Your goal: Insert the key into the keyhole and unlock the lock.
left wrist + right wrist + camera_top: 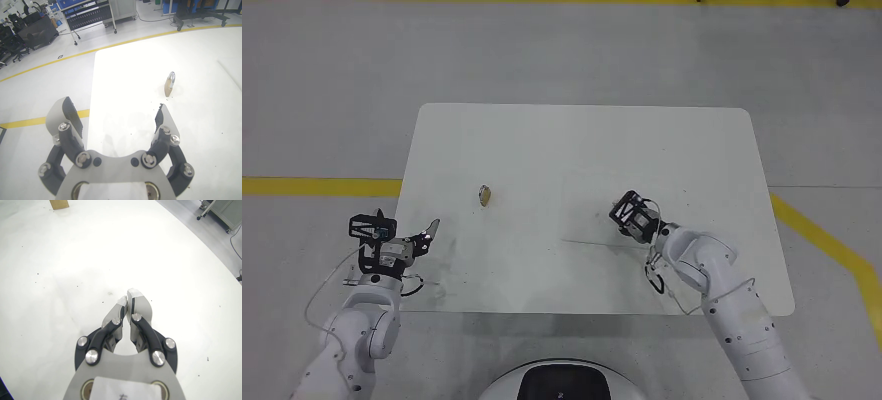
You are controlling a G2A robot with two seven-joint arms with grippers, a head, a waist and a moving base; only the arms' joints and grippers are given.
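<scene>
Black-padded, our left claw (115,104) hangs spread at the tabletop (132,66) edge, and our right claw (127,296) is pressed together over it. Farther off the brass lock (168,86) stands upright between them. We judge it heavy, stiff and smooth, best gripped across its flat body.

One brass padlock (484,194), one white table (592,150), one left claw (114,106), one right claw (127,298).
</scene>
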